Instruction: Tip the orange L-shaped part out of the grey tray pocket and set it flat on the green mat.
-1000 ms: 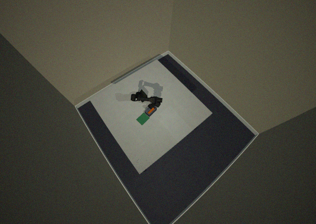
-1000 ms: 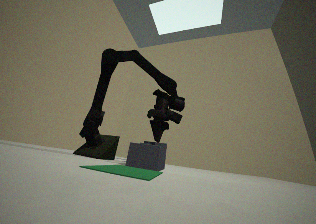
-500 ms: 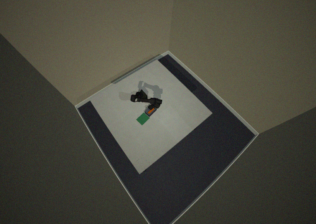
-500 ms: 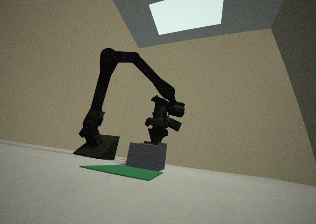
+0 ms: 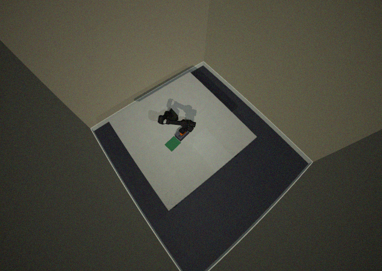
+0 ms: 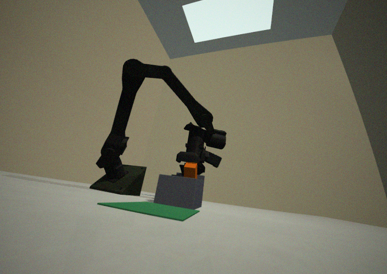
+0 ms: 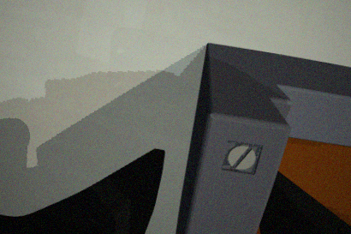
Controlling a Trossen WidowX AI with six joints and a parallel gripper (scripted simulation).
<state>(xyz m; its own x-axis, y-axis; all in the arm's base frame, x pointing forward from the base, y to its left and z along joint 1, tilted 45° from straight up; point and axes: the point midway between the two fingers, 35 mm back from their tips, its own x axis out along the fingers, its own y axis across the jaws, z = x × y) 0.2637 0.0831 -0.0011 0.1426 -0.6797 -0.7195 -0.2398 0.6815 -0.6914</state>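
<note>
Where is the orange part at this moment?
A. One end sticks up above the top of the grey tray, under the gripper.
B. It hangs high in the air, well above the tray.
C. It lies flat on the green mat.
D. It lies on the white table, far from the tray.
A: in the exterior view, one end of the orange part stands above the top edge of the grey tray, right under the gripper; the green mat carries nothing.
</note>
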